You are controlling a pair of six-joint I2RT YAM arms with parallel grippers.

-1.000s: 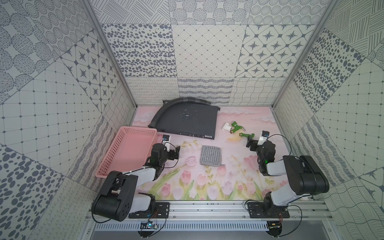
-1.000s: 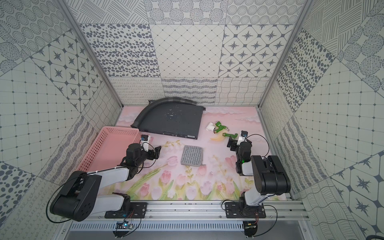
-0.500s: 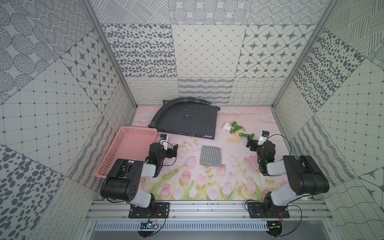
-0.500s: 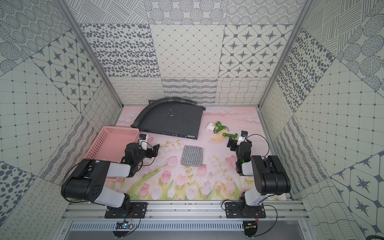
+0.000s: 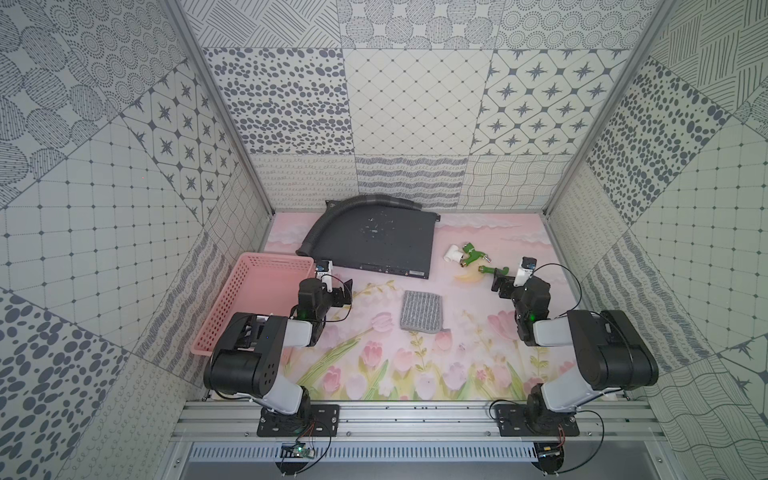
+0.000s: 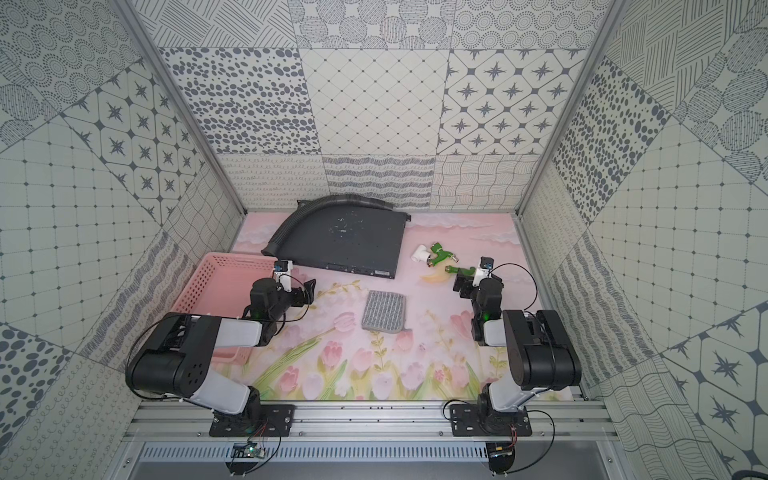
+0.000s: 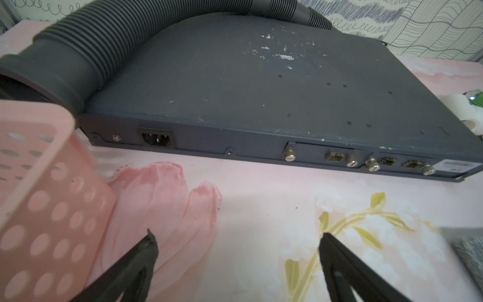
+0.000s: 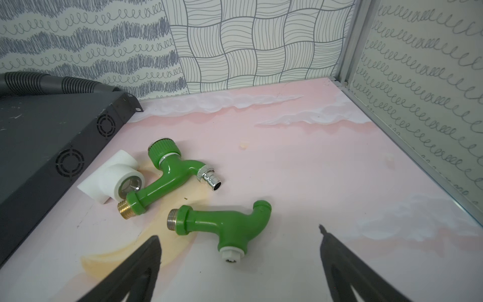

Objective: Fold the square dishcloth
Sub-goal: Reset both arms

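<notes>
Between our empty, wide-open left claw (image 5: 346,291) and right claw (image 5: 500,286), the square dishcloth (image 5: 420,311) looks soft and limp, so we'd pinch its corners.

Floral tabletop (image 5: 374,374), square dishcloth (image 5: 420,311), pink basket (image 5: 257,299), dark box (image 5: 374,241), green taps (image 5: 469,250), white fitting (image 5: 451,252)
</notes>
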